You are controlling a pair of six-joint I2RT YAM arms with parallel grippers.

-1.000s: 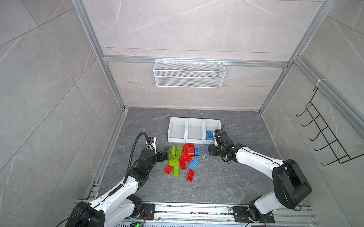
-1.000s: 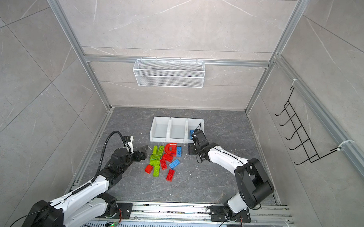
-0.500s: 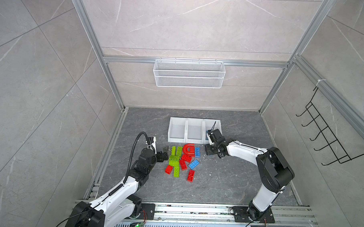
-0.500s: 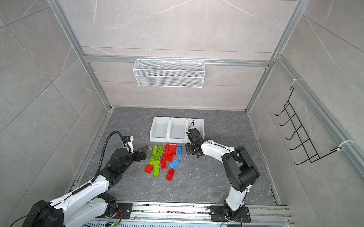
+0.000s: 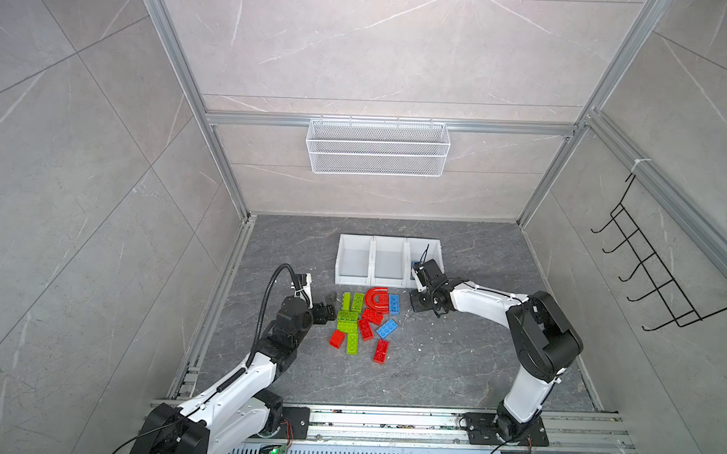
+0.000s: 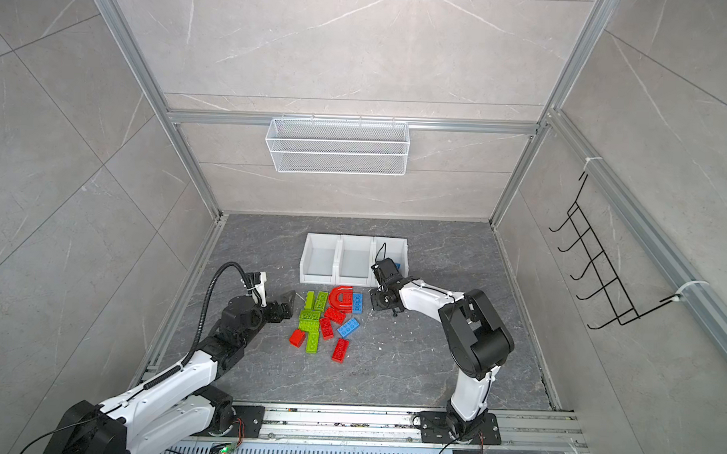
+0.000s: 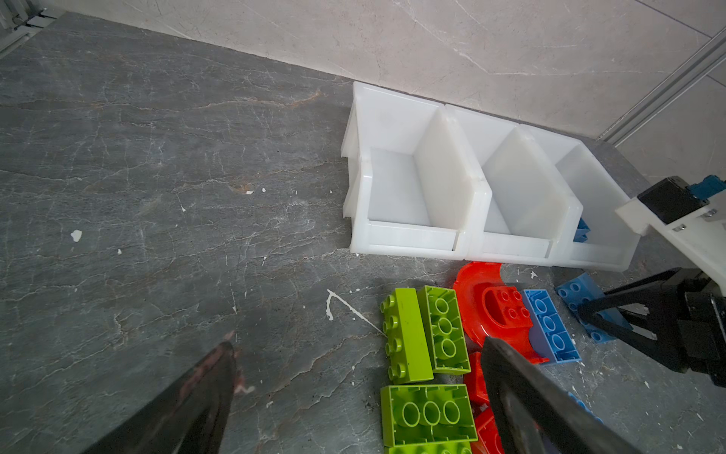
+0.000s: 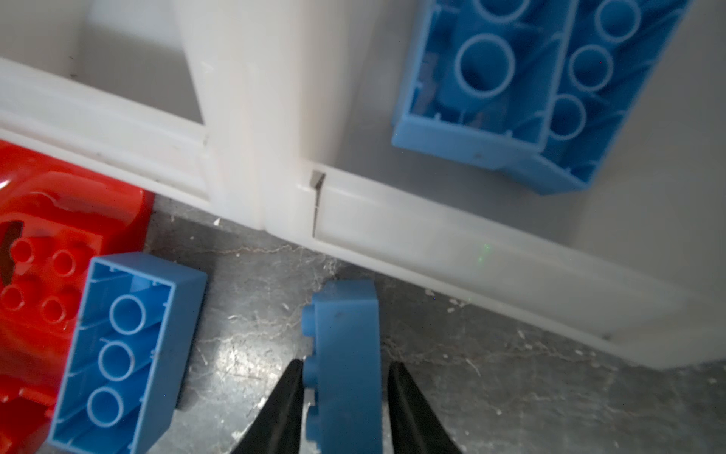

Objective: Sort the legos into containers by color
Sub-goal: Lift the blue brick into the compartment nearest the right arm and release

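My right end effector (image 8: 345,365) is down at counter level. Its two black fingers (image 8: 285,405) sit either side of a blue brick (image 8: 345,322) that stands on its long edge, studs facing one finger. The jaws are narrow, at or just off the brick's flanks. I cannot tell whether the pinch is complete, and the brick looks to be resting on the counter (image 8: 251,314).

The approach makes sense to me: on edge, the brick offers its thin dimension. It also sits just in front of the low lip of the right-hand bin (image 8: 451,251), so I judge a short lift would clear it. Two blue bricks (image 8: 510,90) lie hollow side up in that bin, so I take it as the blue one.

Further out, a second blue brick (image 8: 118,346) lies hollow side up against the red arch (image 8: 47,220). In a top view the remaining legos form a loose cluster of lime green bricks (image 5: 347,317), red bricks (image 5: 380,351) and another blue one (image 5: 387,328), in front of the row of bins (image 5: 372,253). The middle bin (image 7: 514,243) and left bin (image 7: 412,236) show bare floors.

My left end effector (image 7: 357,344) hovers with jaws spread wide and nothing between them, just beside the green bricks. I read that as waiting on its own side of the pile, clear of the right arm.
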